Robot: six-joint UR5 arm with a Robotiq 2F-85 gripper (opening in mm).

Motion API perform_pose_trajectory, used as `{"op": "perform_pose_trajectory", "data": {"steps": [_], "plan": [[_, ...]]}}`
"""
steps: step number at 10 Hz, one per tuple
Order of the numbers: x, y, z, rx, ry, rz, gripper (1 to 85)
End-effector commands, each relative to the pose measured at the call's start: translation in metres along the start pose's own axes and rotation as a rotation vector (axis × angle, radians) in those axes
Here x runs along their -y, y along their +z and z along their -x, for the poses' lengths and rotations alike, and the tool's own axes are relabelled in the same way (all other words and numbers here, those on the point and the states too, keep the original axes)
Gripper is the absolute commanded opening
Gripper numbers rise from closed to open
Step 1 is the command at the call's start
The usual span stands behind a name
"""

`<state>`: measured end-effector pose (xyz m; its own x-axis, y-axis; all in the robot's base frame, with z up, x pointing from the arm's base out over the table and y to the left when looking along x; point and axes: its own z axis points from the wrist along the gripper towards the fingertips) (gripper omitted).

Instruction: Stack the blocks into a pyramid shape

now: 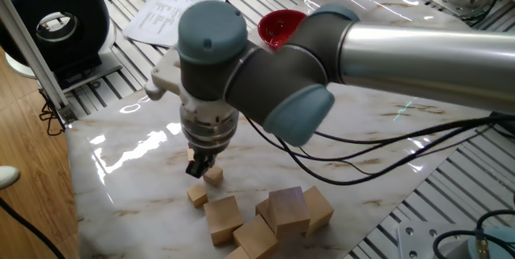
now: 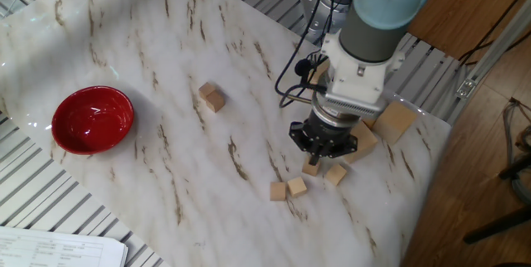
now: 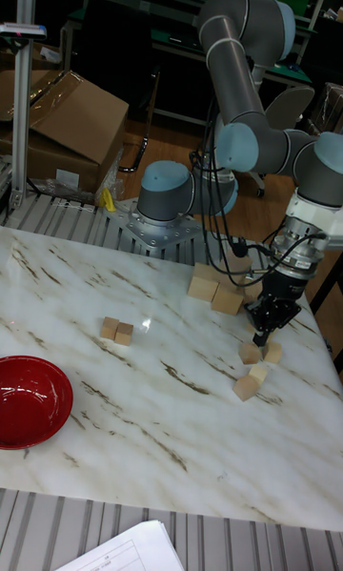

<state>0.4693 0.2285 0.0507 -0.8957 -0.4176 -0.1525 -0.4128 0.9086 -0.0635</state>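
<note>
you have two small blocks (image 3: 246, 382) touching near the table's (image 3: 143, 418) right edge, with two more (image 3: 251, 353) just behind them under the tool (image 3: 263, 328). you can't tell whether its fingers are spread or pinching (they're dark and bunched). another pair (image 3: 117, 331) sits well apart toward the left; big cubes (image 3: 214, 292) lie behind.

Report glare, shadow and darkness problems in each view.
One fixed view: bright glare streaks on the marble table, and the arm hides much of it. The other fixed view: even light, with a soft shadow under the gripper. Tall fixed view: dim background, and the red bowl is cut off at the left edge.
</note>
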Motion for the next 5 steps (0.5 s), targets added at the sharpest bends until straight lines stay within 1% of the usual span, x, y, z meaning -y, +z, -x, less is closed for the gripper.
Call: {"op": "perform_pose_trajectory", "data": {"steps": [1, 2, 3, 4, 5], "plan": [[-0.019, 0.007, 0.001, -0.010, 0.056, 0.074, 1.0], [-0.024, 0.011, -0.003, -0.001, 0.076, 0.097, 1.0], [-0.026, 0.011, -0.015, -0.038, 0.081, 0.114, 1.0], [-0.018, 0.011, -0.019, -0.052, 0.026, 0.085, 2.3], [-0.017, 0.011, -0.017, -0.046, 0.002, 0.085, 9.3]]}}
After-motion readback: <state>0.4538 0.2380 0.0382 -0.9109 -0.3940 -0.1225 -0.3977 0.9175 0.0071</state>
